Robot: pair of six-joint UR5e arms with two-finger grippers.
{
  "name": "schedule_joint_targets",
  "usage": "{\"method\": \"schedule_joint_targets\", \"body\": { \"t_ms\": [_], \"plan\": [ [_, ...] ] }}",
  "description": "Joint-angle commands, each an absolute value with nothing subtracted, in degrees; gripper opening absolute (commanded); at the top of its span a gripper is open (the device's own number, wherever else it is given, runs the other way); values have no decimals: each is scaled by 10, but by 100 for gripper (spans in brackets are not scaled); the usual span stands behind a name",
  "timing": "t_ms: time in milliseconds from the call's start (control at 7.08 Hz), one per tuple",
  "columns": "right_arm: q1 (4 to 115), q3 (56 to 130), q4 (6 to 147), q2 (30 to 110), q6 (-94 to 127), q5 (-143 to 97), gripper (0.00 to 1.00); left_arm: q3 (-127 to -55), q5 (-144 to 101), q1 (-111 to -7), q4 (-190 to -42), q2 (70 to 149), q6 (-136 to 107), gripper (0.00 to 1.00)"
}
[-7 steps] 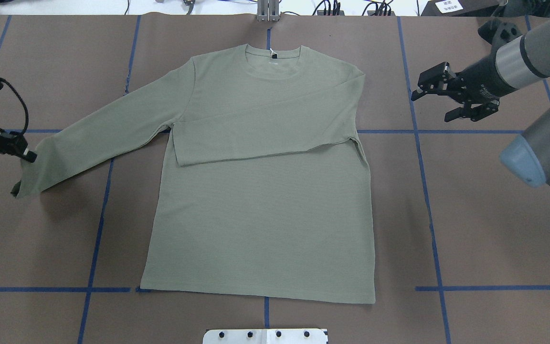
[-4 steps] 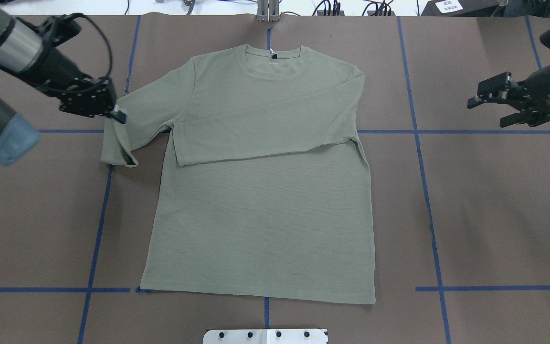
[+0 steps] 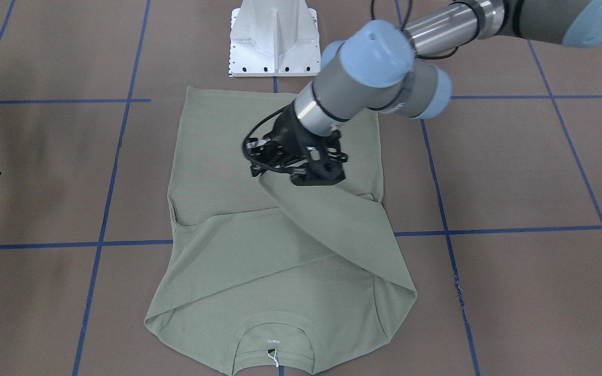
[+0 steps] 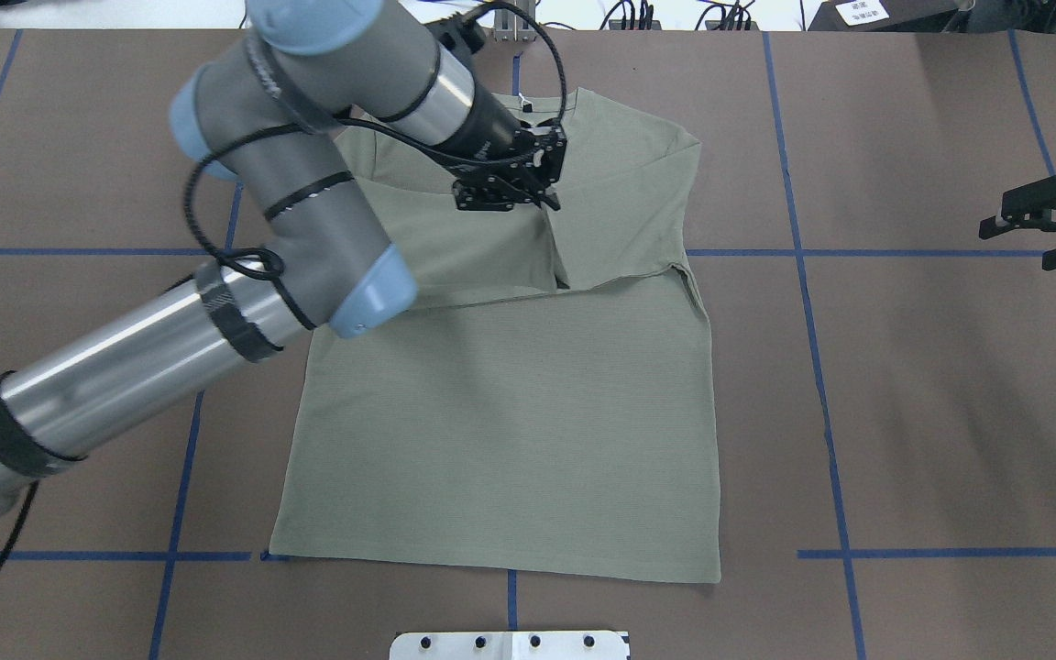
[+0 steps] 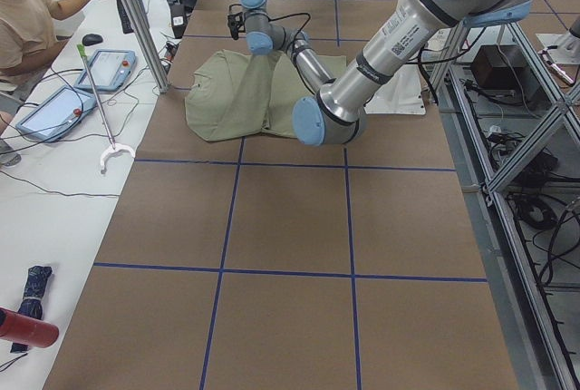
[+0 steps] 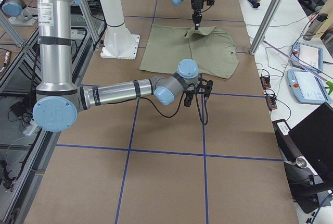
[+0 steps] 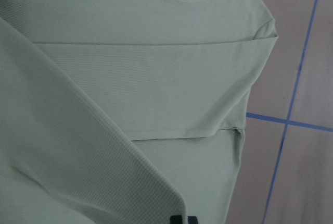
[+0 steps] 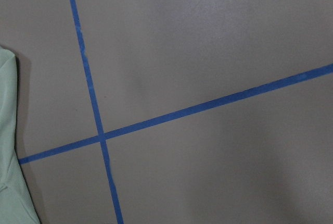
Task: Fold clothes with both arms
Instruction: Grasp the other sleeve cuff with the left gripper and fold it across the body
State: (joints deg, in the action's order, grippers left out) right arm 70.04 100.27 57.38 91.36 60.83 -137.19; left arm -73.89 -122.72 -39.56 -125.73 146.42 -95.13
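L arm (image 4: pixel 294 211) across shirt (image 4: pixel 510 440), collar half — hem half, rt-side table (image 4: pixel 913 412) unblocked

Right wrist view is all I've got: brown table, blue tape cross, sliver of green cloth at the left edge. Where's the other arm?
Observer: The left gripper is above the chest of the shirt, shut on the lifted sleeve, which hangs from it in a slope down to the shoulder.
Operator: Other sleeve?
Observer: The folded sleeve lies flat across the chest, cuff end under the raised one.
Operator: And my own gripper?
Observer: The right gripper is off the shirt at the robot's right, over bare table, jaws open, holding nothing.
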Motion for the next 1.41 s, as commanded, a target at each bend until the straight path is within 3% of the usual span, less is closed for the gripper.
{"method": "schedule_joint_targets", "body": {
  "t_ms": [0, 141, 283, 424, 565, 848, 1131, 1272],
  "plan": [
    [703, 1000, 575, 915, 607, -1366, 100, -591, -1067, -310, -1331, 1565, -984, 0],
    [703, 1000, 575, 915, 609, -1367, 100, -567, -1053, -298, -1361, 1566, -984, 6],
    [703, 1000, 575, 915, 609, -1368, 100, -545, -1022, -292, -1375, 1579, -984, 30],
    [703, 998, 575, 913, 610, -1366, 100, -542, -1020, -291, -1377, 1582, -984, 98],
    [702, 1006, 574, 909, 619, -1366, 100, -553, -1022, -292, -1376, 1583, -987, 99],
    [667, 1035, 573, 907, 643, -1365, 100, -722, -1086, -299, -1327, 1480, -988, 97],
    [527, 1129, 577, 901, 849, -1221, 100, -893, -1098, -315, -1247, 1366, -924, 95],
    [443, 1155, 579, 899, 926, -1147, 100, -945, -1120, -334, -1218, 1317, -882, 95]
  ]
}}
